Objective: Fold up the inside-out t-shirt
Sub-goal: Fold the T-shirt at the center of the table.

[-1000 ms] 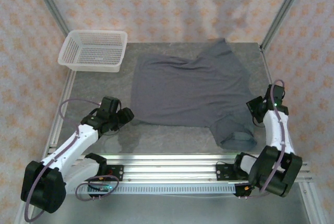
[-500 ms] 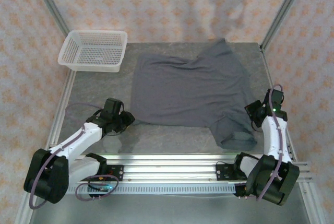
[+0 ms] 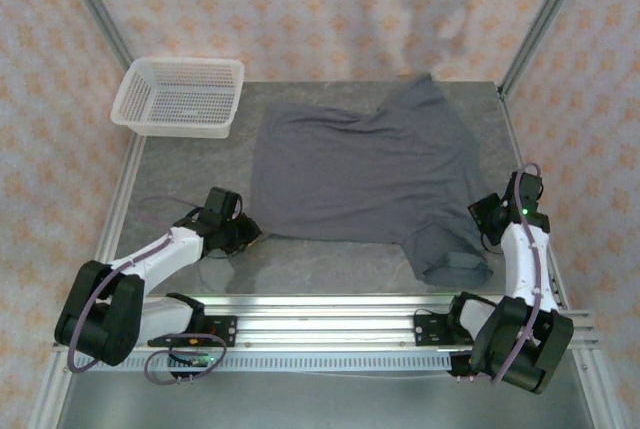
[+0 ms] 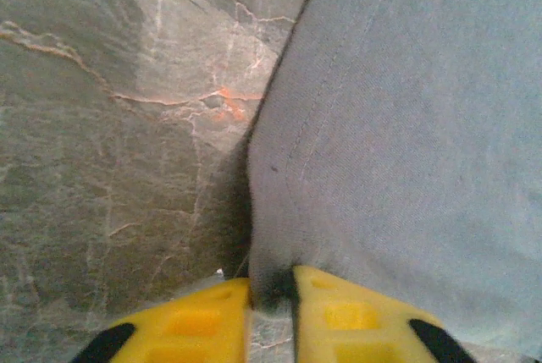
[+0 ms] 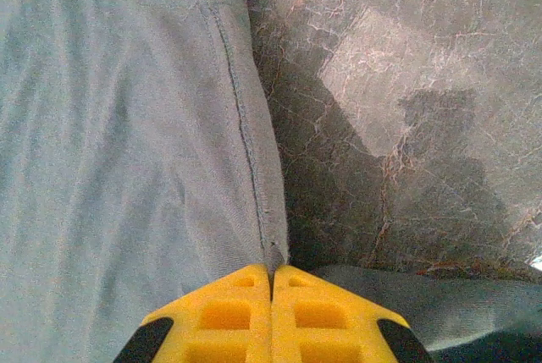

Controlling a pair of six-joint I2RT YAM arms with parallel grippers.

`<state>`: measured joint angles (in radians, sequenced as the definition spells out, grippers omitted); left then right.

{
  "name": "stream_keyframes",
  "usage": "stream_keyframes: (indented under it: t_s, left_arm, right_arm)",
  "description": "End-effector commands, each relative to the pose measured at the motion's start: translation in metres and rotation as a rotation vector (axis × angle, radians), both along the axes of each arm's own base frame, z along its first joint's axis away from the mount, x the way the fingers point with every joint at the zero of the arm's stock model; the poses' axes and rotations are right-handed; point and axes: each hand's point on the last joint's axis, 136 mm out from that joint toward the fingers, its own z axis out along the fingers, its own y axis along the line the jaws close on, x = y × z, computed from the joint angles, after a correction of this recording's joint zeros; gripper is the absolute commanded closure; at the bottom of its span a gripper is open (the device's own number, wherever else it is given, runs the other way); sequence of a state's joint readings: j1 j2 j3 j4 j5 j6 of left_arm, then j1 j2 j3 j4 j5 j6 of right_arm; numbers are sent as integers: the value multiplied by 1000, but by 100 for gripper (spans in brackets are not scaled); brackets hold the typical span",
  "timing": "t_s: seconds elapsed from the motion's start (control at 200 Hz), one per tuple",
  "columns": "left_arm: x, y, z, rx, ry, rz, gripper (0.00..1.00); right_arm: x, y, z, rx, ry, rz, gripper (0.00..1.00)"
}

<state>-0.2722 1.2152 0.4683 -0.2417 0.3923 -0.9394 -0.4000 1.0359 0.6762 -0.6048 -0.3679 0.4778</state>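
Shirt (image 3: 360,174) lay spread flat on the table (image 3: 180,179). Left gripper (image 4: 271,285) was nearly closed, pinching the shirt's near corner. Right gripper (image 5: 273,272) was fully closed on a seamed edge. Both holds looked shallow, so lifting should be slow and even.

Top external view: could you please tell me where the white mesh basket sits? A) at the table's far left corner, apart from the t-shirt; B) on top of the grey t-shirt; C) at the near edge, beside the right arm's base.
A: the white mesh basket stands at the far left corner of the table, with bare tabletop between it and the grey t-shirt.
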Motion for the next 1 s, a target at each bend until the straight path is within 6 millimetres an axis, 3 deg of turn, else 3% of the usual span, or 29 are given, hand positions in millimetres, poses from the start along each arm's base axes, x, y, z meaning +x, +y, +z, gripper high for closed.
stream_keyframes:
  t_s: [0.0, 0.325, 0.505, 0.671, 0.876, 0.996]
  left_arm:
    - [5, 0, 2, 12, -4, -29, 73]
    - [4, -5, -3, 88, 38, -118, 68]
    - [17, -17, -2, 49, 29, -106, 69]
    - [24, -23, -2, 16, 18, -85, 78]
    - [26, -22, 4, 12, 3, -68, 100]
    - [20, -7, 18, 72, -19, -55, 100]
  right_arm:
    - [-5, 4, -7, 14, 19, 4, 100]
    - [-5, 5, -7, 27, 15, 1, 100]
    - [-6, 7, -7, 31, 13, 2, 100]
    - [-7, 7, -7, 24, 15, 8, 100]
    - [-8, 7, -7, 27, 16, 4, 100]
    - [-16, 3, -7, 3, 36, -23, 100]
